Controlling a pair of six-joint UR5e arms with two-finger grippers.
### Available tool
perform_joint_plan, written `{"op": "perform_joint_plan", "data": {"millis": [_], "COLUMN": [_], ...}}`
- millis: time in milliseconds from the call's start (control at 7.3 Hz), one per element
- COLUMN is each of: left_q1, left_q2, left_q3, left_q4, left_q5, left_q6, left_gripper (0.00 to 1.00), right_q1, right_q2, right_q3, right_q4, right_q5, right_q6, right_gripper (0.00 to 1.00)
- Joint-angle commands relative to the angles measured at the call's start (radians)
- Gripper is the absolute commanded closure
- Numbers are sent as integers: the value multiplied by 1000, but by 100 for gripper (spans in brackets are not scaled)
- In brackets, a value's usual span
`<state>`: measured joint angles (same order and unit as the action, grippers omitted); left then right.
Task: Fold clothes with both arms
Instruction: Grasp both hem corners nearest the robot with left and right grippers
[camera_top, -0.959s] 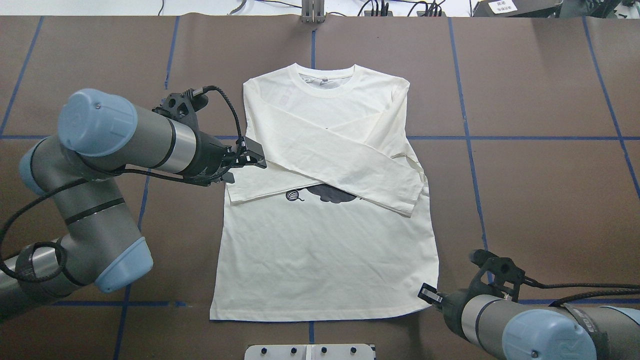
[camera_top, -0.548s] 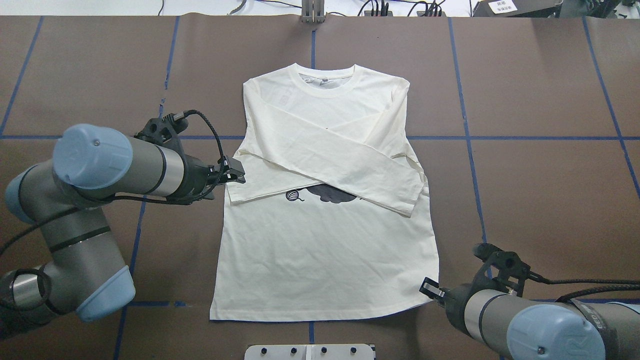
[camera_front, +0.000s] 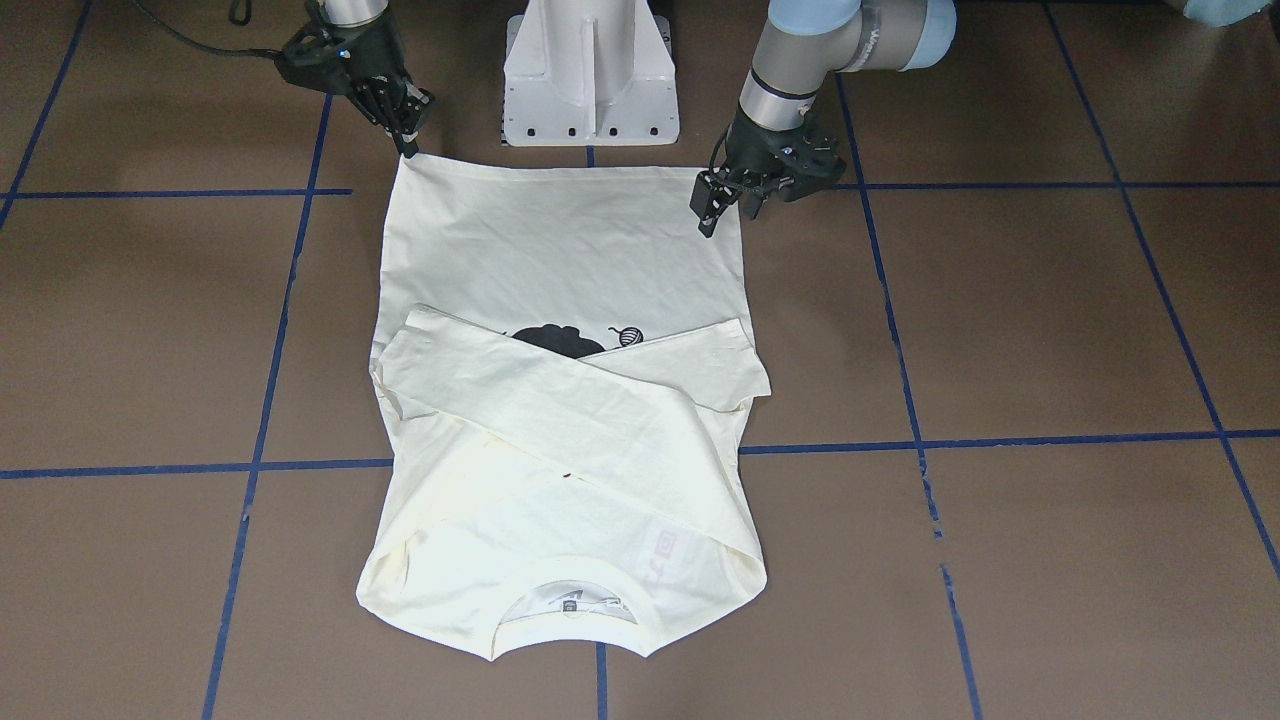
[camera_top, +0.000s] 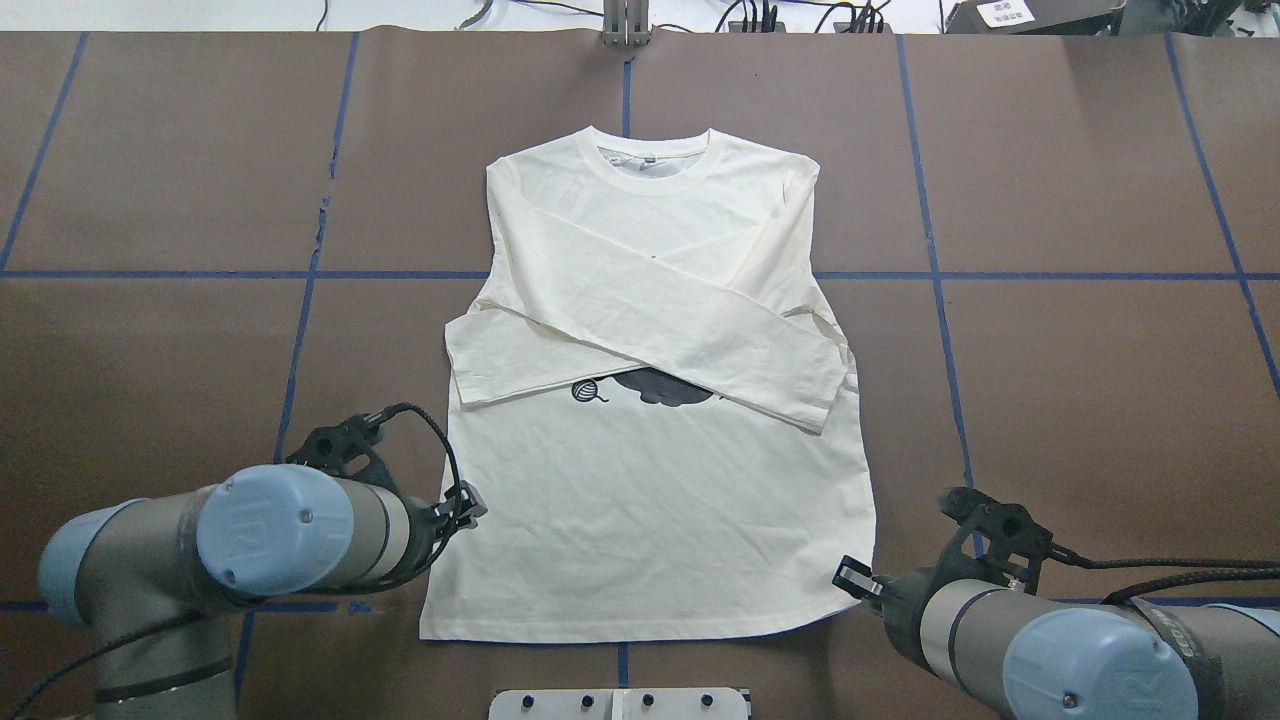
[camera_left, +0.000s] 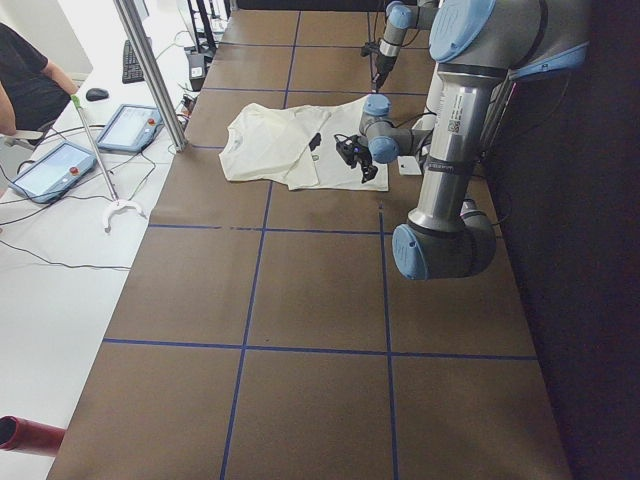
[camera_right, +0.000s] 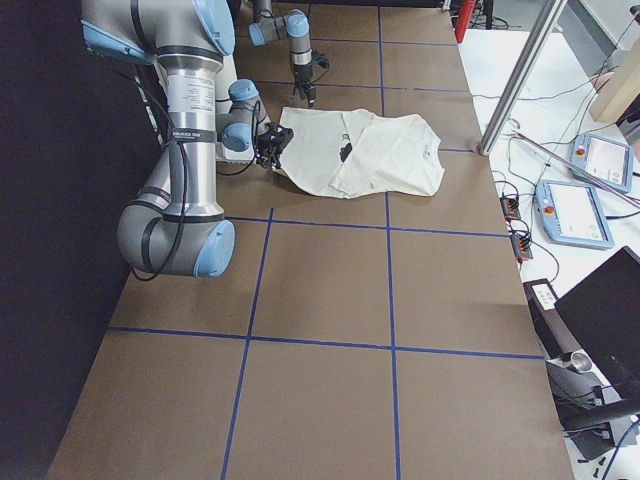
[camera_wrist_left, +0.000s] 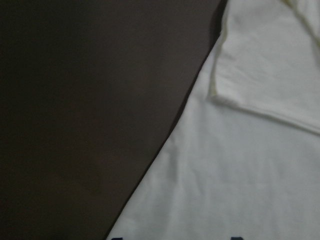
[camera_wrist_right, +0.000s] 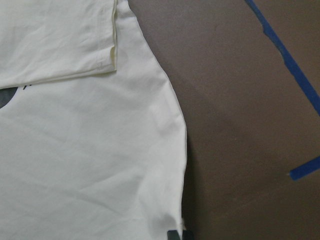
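The cream T-shirt (camera_top: 650, 500) lies flat on the brown table, collar far from me. Both sleeves are folded across the chest. They cover most of the black cat and yarn-ball print (camera_top: 660, 385). It also shows in the front view (camera_front: 560, 240). My left gripper (camera_top: 472, 497) is open and hovers at the shirt's left side edge, a little above the hem; it also shows in the front view (camera_front: 722, 208). My right gripper (camera_top: 853, 578) is at the hem's right corner, shut on the fabric there; it also shows in the front view (camera_front: 408, 140).
The white pedestal base (camera_front: 590, 70) stands just behind the hem, between the arms. Blue tape lines (camera_top: 930, 275) cross the brown table cover. A metal post (camera_left: 150, 70) and operator consoles (camera_left: 130, 125) stand past the table's far edge.
My left arm has drawn back from the folded sleeve and swung toward me along the shirt's left edge to near the hem. My right gripper has barely moved.
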<state>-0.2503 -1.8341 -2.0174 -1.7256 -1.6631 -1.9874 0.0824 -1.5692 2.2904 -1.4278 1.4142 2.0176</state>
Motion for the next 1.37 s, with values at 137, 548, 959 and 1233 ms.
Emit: {"op": "perform_joint_plan", "data": {"millis": [137, 548, 959, 1233], "left_q1": [92, 121, 123, 128], "left_q2": [27, 33, 45, 46], "left_q3": [-17, -8, -6, -4], "left_q4": [17, 20, 18, 20], "left_q5": [25, 25, 25, 25], "left_q6": [-74, -74, -71, -74], "left_gripper": [30, 35, 42, 59], "right_q1": [-1, -3, -3, -3], "right_q2": [-3, -3, -5, -5], "right_q3": [-3, -3, -3, 0], "right_q4": [0, 0, -2, 0], "right_q5": [0, 0, 0, 2], "right_q6": [0, 1, 0, 0], "right_gripper": [100, 100, 100, 100]}}
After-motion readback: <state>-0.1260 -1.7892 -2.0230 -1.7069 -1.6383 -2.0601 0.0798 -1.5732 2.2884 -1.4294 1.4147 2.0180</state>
